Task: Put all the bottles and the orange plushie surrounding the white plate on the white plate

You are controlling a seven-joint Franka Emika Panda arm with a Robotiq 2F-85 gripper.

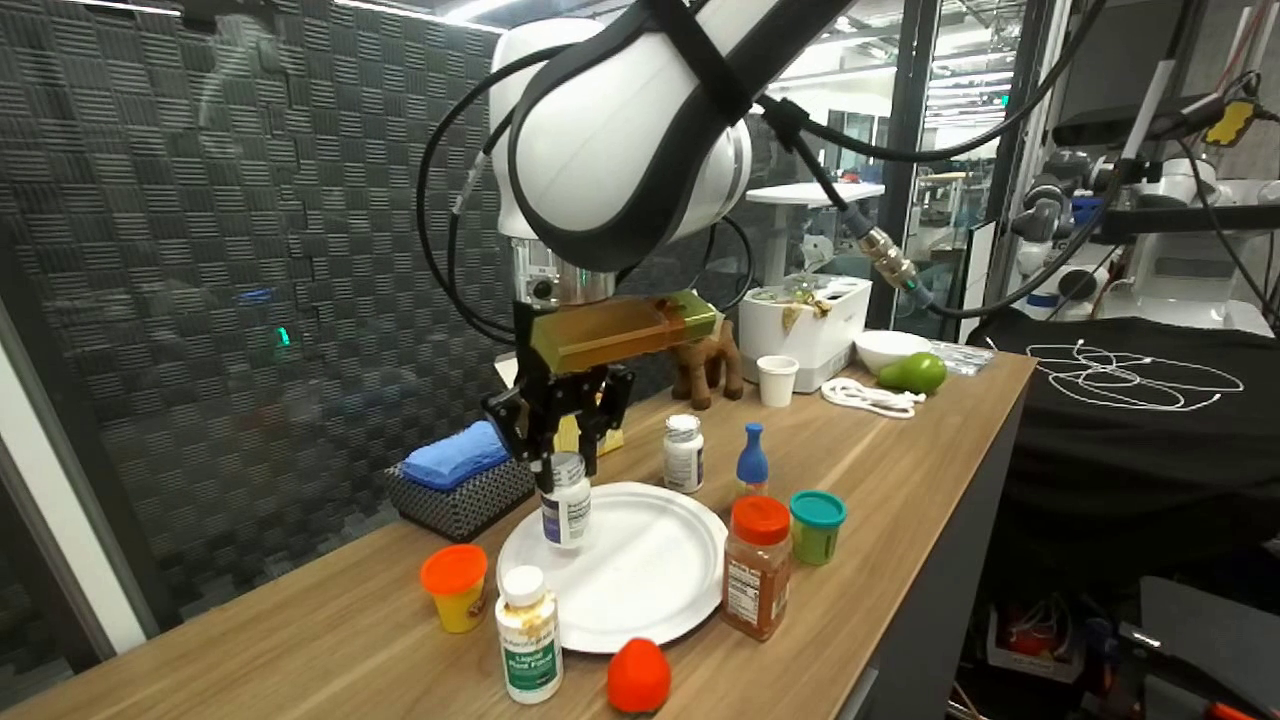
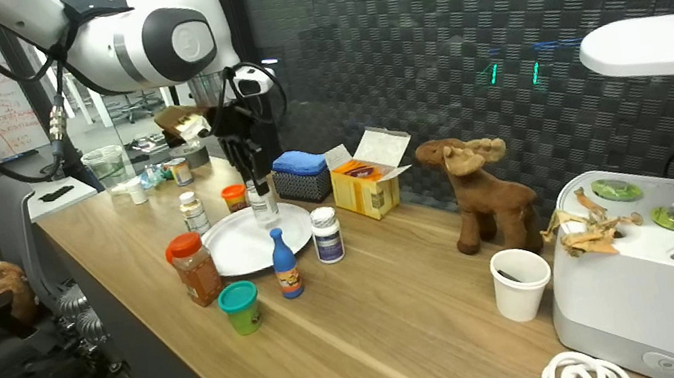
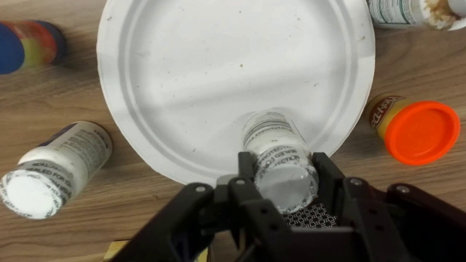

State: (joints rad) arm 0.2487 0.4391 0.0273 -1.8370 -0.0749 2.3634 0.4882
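Far left on the table (image 1: 330, 640), going by an exterior view, there's a dark basket (image 1: 455, 515) with a blue cloth (image 1: 455, 455) on top. Nearer than that, an orange-lid tub (image 1: 456, 588) stands just beside the left of the plate (image 1: 650, 565). Nearer again is the plant food (image 1: 530, 645), upright and also just beside the plate. Then the gripper (image 3: 284, 165): it's clamped on a white bottle (image 1: 567, 515), one finger on each side up near the cap, and the wrist view shows that nicely. The bottle is roughly upright over the far left part of the plate; honestly can't tell if its base touches down. Behind it, on the far side, sits an open yellow box (image 2: 356, 198). The orange plushie (image 1: 640, 676) is on the near side, on the table and off the plate. Across from it, far side, a second white bottle (image 1: 684, 460) stands just beside the plate, with a brown moose (image 1: 712, 362) well behind. Next is the blue bottle (image 1: 753, 460), upright on the table, then nearer a red-lid jar (image 1: 757, 575) right by the plate's right edge (can't tell if it's touching), plus a green tub (image 1: 817, 532) next to it. Far right you get a paper cup (image 1: 777, 382), white planter (image 1: 815, 345), looped cord (image 1: 870, 398), white bowl (image 1: 885, 348) and some green fruit (image 1: 915, 372).
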